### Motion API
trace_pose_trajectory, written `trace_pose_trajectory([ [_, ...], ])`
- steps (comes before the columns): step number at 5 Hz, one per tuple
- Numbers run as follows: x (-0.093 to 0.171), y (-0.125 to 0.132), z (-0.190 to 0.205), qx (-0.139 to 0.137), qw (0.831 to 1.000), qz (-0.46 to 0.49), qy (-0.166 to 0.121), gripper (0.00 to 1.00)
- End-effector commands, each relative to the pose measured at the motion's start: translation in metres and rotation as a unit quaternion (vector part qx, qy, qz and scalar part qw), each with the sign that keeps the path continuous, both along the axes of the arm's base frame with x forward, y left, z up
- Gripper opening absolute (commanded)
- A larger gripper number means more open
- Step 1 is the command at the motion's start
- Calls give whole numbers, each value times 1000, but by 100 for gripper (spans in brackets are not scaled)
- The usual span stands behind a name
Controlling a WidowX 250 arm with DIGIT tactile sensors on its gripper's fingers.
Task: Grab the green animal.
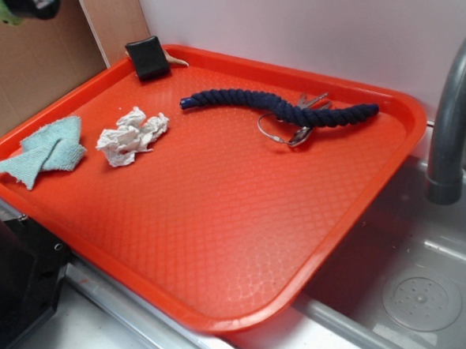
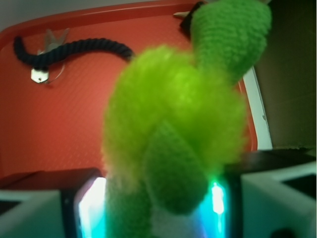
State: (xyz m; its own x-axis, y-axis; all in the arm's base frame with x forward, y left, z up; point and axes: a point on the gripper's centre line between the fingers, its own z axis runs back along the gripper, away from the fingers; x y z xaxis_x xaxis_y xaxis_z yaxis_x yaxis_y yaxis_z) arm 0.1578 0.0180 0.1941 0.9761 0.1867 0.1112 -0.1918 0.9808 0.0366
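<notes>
The end effector is clamped on the green animal, lifted above the red tray.

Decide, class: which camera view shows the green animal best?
The wrist view: the green animal fills it, gripped in the claw. The exterior view shows only a green sliver at its top-left corner.

Orange tray with navy rope, crumpled tissue
</notes>
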Motion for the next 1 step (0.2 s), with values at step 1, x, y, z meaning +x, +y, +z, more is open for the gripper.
trace_pose_trajectory([
  [1, 7, -2, 4, -9, 999, 36, 17, 0],
])
